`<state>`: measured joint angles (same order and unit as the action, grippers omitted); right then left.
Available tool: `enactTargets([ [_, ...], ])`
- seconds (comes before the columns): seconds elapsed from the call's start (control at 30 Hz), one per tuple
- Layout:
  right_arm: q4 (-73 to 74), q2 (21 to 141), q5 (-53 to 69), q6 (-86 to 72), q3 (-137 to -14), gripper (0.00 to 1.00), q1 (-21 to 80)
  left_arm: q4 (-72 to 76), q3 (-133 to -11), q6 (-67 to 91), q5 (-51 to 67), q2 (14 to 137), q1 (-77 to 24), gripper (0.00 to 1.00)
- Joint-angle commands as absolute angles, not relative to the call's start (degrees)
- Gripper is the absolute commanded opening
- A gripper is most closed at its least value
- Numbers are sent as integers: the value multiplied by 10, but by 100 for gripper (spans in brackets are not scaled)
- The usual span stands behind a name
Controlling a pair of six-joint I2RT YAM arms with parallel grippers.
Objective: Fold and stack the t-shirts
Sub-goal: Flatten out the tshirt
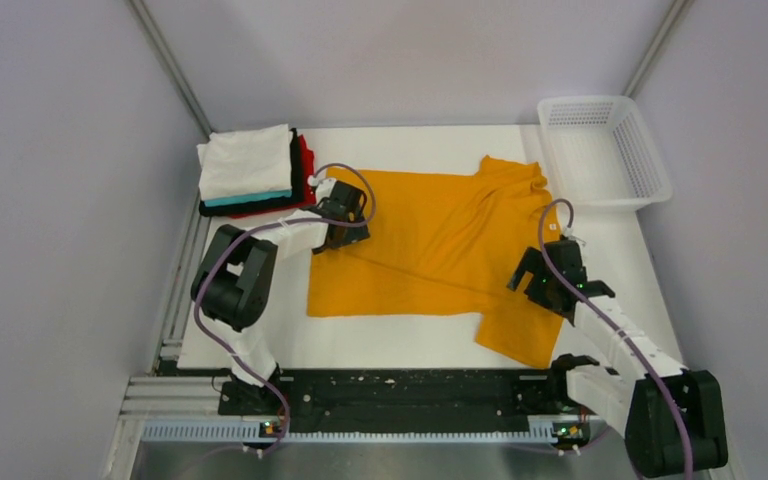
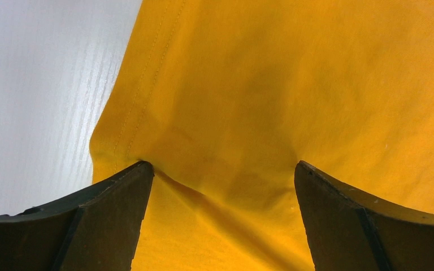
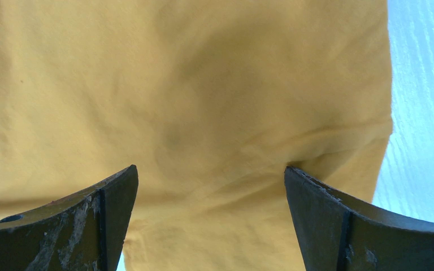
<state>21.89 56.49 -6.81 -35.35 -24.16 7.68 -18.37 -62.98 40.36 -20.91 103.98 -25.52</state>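
Note:
An orange-yellow t-shirt [image 1: 438, 243] lies spread on the white table, partly folded, with a sleeve at the near right. My left gripper [image 1: 341, 222] is open, its fingertips pressed onto the shirt's left hem; the cloth [image 2: 271, 96] fills the left wrist view and bunches between the fingers [image 2: 118, 197]. My right gripper [image 1: 543, 275] is open over the shirt's right side; the cloth [image 3: 203, 101] spans the gap between its fingers [image 3: 316, 209]. A stack of folded shirts [image 1: 251, 170], white on top, then teal, black and red, sits at the far left.
A white plastic mesh basket [image 1: 602, 150] stands at the far right corner. Grey walls with metal posts close in the table on three sides. The black rail with both arm bases runs along the near edge.

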Motion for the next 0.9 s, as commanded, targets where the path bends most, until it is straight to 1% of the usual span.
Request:
enactTargets([
  [0.0,274,519,-60,-304,-299,99,70,-162,-617,385,-148,1028,-261,99],
  [0.07,286,471,-64,-290,-320,99,69,-164,-613,372,-154,990,-277,99],
  [0.13,258,422,-47,-269,-323,99,69,-174,-611,372,-152,957,-285,99],
  [0.2,204,374,-48,-295,-306,99,70,-181,-601,378,-142,923,-291,99],
  [0.27,178,325,-59,-368,-285,99,70,-195,-585,391,-135,886,-300,99],
  [0.37,115,250,-4,-362,-235,99,70,-226,-549,422,-152,832,-318,99],
  [0.4,121,233,-13,-360,-228,99,70,-246,-534,441,-165,816,-322,99],
  [0.57,274,222,-149,-357,-268,99,70,-339,-415,536,-189,701,-339,99],
  [0.7,284,225,-163,-373,-267,99,70,-414,-325,599,-203,599,-340,99],
  [0.8,285,241,-166,-373,-261,99,70,-417,-275,622,-209,547,-340,98],
  [0.87,286,258,-158,-369,-265,99,70,-405,-257,632,-211,527,-339,96],
])
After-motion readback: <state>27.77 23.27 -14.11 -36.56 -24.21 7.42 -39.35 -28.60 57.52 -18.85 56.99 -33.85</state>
